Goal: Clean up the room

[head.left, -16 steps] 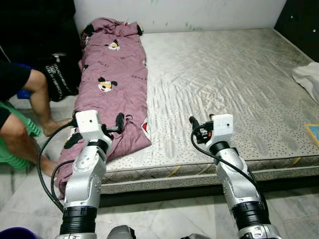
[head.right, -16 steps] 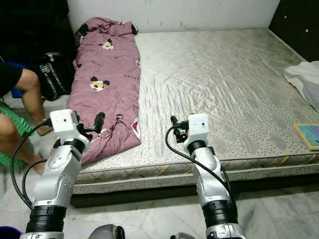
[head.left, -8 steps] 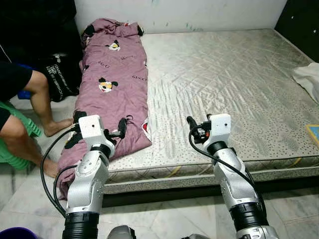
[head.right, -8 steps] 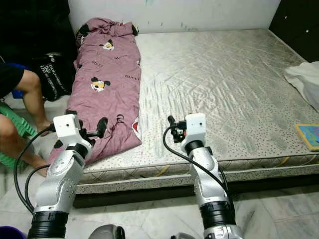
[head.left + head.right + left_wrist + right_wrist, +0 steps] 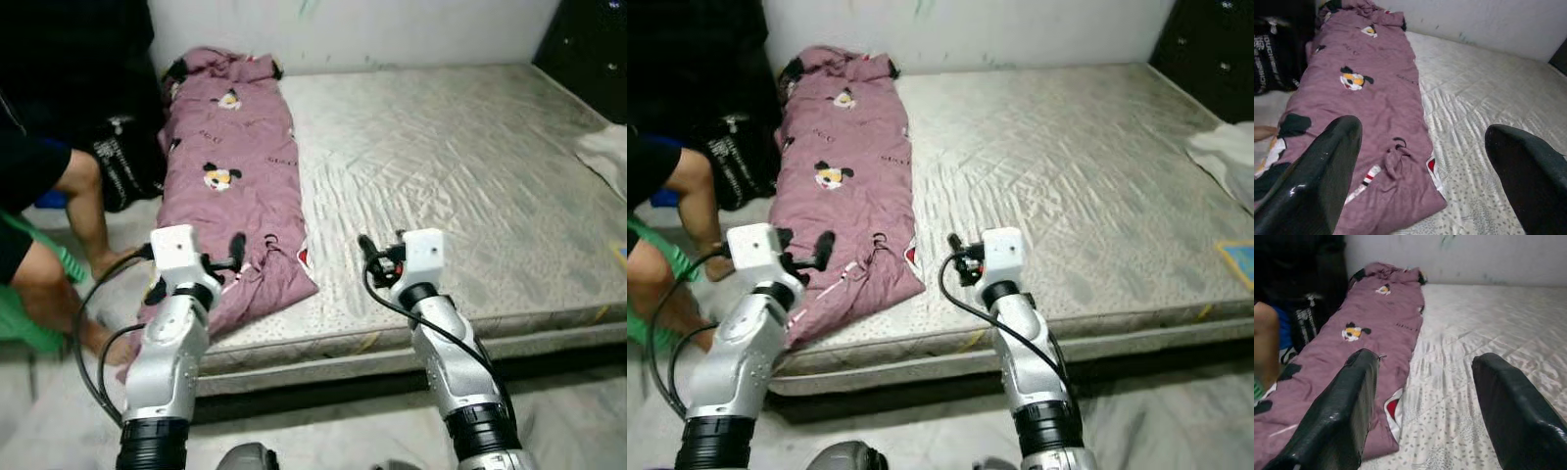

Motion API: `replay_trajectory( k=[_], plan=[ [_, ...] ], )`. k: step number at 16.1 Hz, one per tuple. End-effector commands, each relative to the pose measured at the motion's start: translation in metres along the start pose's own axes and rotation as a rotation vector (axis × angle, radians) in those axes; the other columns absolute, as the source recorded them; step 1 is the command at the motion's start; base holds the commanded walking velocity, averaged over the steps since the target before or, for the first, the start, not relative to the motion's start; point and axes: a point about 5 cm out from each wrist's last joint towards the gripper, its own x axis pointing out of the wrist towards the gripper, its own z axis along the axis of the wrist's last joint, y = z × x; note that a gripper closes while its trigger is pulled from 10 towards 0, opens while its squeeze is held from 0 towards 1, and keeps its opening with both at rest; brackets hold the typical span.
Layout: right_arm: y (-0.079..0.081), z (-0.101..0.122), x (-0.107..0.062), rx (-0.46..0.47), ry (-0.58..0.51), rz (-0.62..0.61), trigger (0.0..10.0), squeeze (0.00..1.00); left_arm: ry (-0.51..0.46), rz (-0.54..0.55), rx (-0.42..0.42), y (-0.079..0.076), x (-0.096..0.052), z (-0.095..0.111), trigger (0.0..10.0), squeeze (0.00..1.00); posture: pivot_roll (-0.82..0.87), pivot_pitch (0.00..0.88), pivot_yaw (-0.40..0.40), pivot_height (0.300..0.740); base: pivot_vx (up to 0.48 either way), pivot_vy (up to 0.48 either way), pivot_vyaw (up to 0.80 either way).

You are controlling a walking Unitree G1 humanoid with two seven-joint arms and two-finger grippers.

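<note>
A mauve blanket (image 5: 230,186) printed with cartoon mice lies lengthwise along the left side of a bare grey mattress (image 5: 460,166). Its near end hangs over the mattress's front left corner. My left gripper (image 5: 1420,132) is open and hovers just above that near end, with nothing between the fingers. My right gripper (image 5: 1425,362) is also open and empty. It is held over the mattress's front edge, just right of the blanket's near corner (image 5: 304,279).
A person sits at the left on a green chair (image 5: 29,313), bare legs (image 5: 83,196) beside the bed. A black bag (image 5: 127,166) leans by the blanket. White cloth (image 5: 607,152) and a yellow-edged blue flat item (image 5: 1239,257) lie at the mattress's right edge. Dark furniture (image 5: 588,39) stands at the back right.
The whole picture has shifted a little and blurred, so the camera moved. Both arms keep much the same pose, with the grippers still open and empty.
</note>
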Motion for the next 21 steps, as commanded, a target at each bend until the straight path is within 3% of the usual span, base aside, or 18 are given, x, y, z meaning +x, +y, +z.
replay_trajectory(
  k=[1, 12, 21],
  plan=[
    [-0.0077, 0.0014, -0.0015, -0.015, 0.004, -0.023, 10.0, 0.0, 0.005, -0.016, -0.011, -0.0064, -0.0009, 0.0001, 10.0, 0.0, 0.0, 0.0, 0.017, 0.74, 0.0, 0.48, 0.0],
    [-0.008, 0.0026, -0.0011, -0.037, 0.005, -0.015, 10.0, 0.0, -0.042, -0.046, -0.011, -0.0102, -0.0006, 0.0064, 10.0, 0.0, 0.0, 0.0, 0.011, 0.74, 0.0, 0.064, 0.05],
    [-0.0088, 0.003, 0.0016, -0.054, 0.009, -0.014, 10.0, 0.0, -0.052, -0.061, -0.018, -0.0119, 0.0008, 0.0076, 10.0, 0.0, 0.0, 0.0, 0.011, 0.74, 0.328, 0.0, 0.05]
  ],
)
